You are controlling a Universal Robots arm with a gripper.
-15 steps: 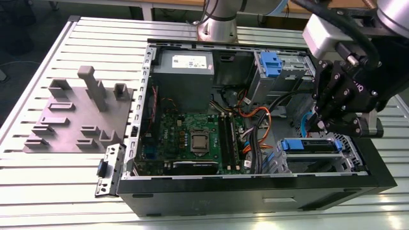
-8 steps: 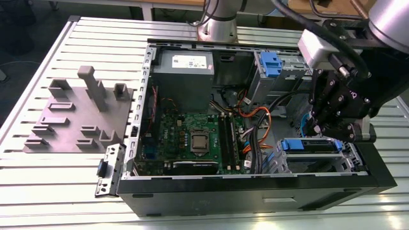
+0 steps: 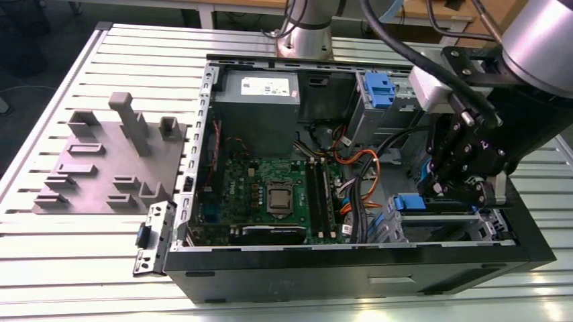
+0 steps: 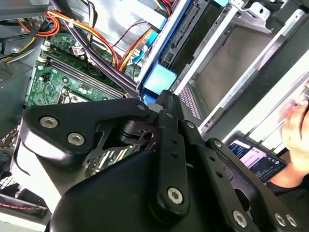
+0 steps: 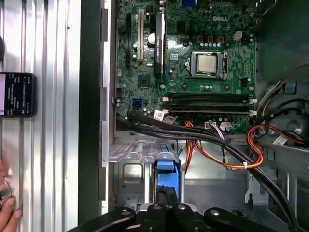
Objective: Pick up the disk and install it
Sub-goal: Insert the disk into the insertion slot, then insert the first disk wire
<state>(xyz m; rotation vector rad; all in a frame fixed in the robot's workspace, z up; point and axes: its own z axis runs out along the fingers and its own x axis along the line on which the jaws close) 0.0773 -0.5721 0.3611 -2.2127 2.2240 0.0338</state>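
Observation:
The disk (image 3: 410, 202) stands on edge at the drive cage (image 3: 443, 225) in the open computer case, on the exterior view's right, with its blue frame tab showing. My gripper (image 3: 452, 191) reaches down into the case right over it. In both wrist views the dark fingers close together on the tab end of the disk (image 5: 165, 166), and the gripper (image 5: 166, 195) looks shut on it. In the second wrist view the disk's blue edge (image 4: 161, 72) runs away from the fingertips (image 4: 166, 104) alongside the silver cage (image 4: 227, 53).
Beside the cage lie the motherboard (image 3: 268, 194) and bundles of orange and black cables (image 3: 358, 164). A grey metal box (image 3: 259, 94) sits at the case's back. A grey slotted tray (image 3: 98, 168) rests on the table. A phone (image 5: 17, 94) and a hand (image 5: 7, 208) are outside the case.

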